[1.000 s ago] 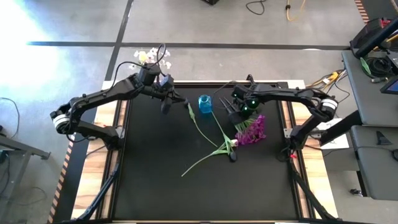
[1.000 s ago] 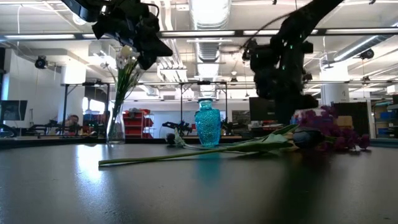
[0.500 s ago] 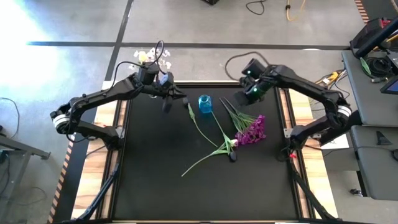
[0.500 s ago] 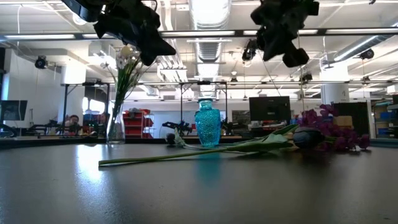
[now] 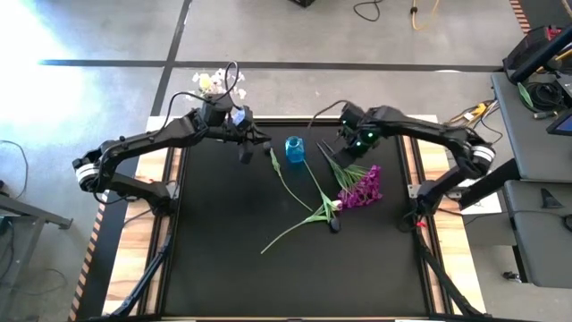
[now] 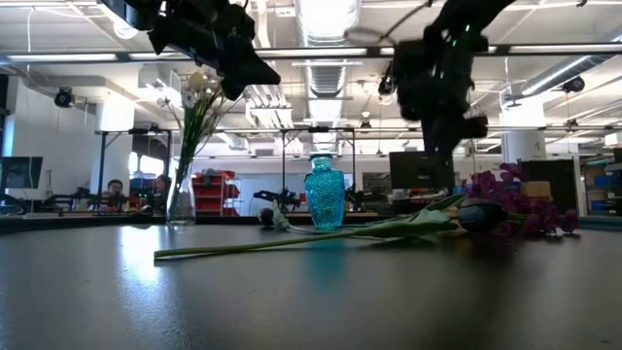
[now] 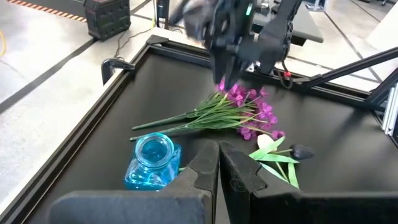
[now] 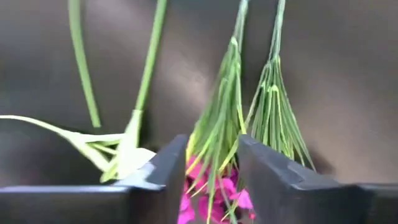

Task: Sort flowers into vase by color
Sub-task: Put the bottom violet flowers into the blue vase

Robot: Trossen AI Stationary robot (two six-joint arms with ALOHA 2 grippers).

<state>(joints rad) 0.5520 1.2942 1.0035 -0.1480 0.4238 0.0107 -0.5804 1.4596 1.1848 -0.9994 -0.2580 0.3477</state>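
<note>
In the high view, the right gripper is hanging over the stems of the magenta-purple sprays lying right of the blue vase on the desk. In the left wrist view, the left gripper is waiting with fingers closed. In the right wrist view, the fingers are standing apart around the thin stems; these look light and bendy, so taking them together mid-stem seems best.

Right claw swung up and toward the desk's far edge, now back down over the green stems of the purple flowers, its fingers parted with a stem between them
</note>
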